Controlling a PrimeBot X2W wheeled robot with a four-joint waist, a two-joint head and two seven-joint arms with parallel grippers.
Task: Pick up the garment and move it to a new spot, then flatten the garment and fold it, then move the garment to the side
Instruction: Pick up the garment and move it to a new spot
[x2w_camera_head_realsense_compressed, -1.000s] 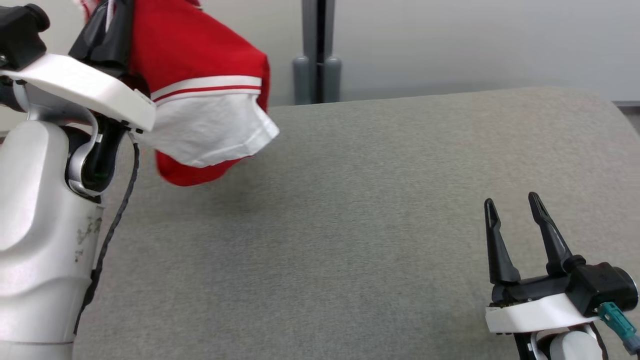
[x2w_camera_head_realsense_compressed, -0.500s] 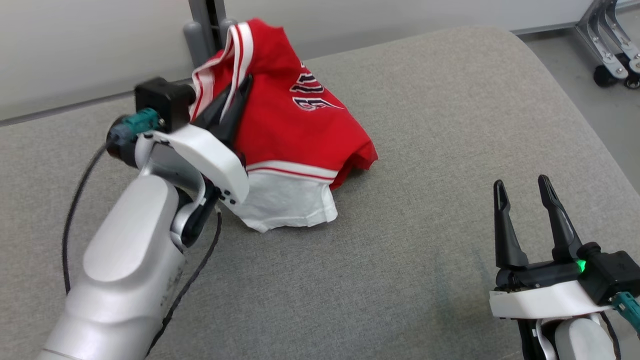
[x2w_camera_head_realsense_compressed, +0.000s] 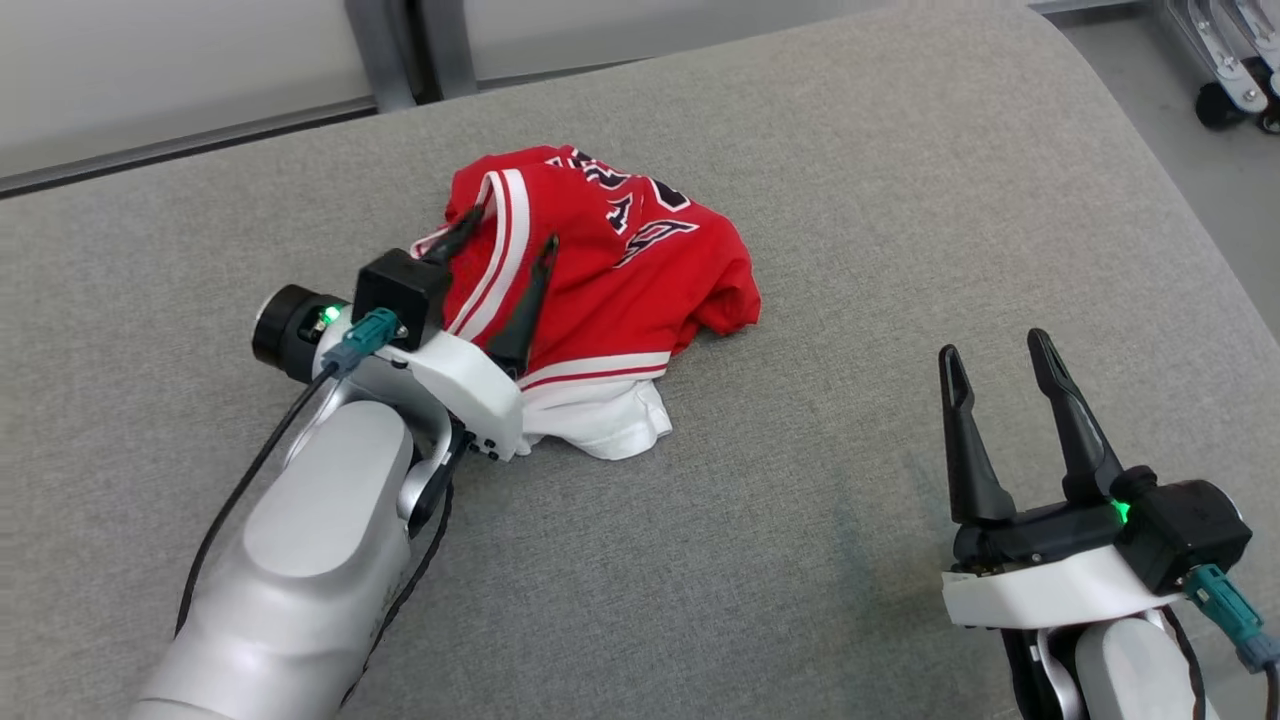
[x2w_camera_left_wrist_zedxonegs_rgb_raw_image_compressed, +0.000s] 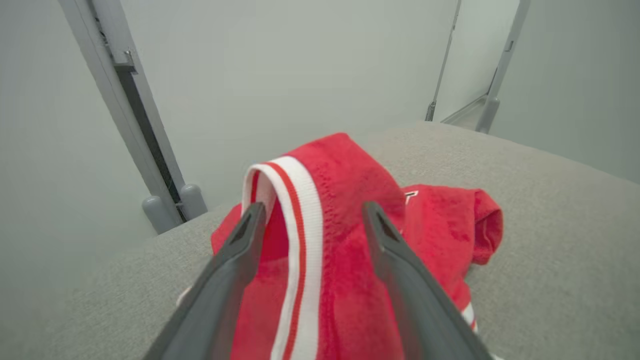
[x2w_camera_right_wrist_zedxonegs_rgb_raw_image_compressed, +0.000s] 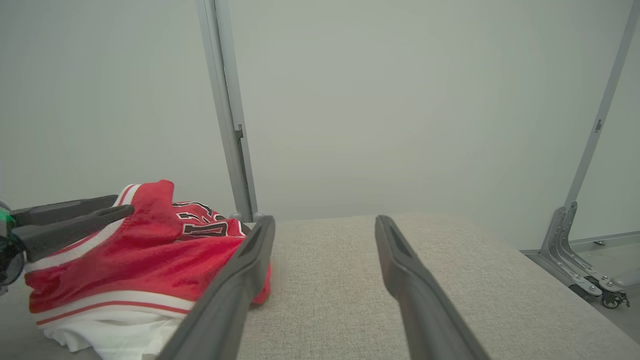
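Observation:
The garment is a red jersey with white and red trim, black lettering and a white part underneath. It lies crumpled on the grey padded table, left of centre. My left gripper is open, its two fingers straddling a raised fold of the striped edge without pinching it. In the left wrist view that fold stands up between the spread fingers of the left gripper. My right gripper is open and empty, low at the right, well clear of the garment.
A grey post rises behind the table's far edge against a pale wall. A wheeled metal frame stands on the floor beyond the table's right edge. Bare grey table surface lies between the two grippers.
The left gripper brought the garment down from the air onto the table and opened, letting it go. The head view shifted meanwhile. The right gripper stayed open.

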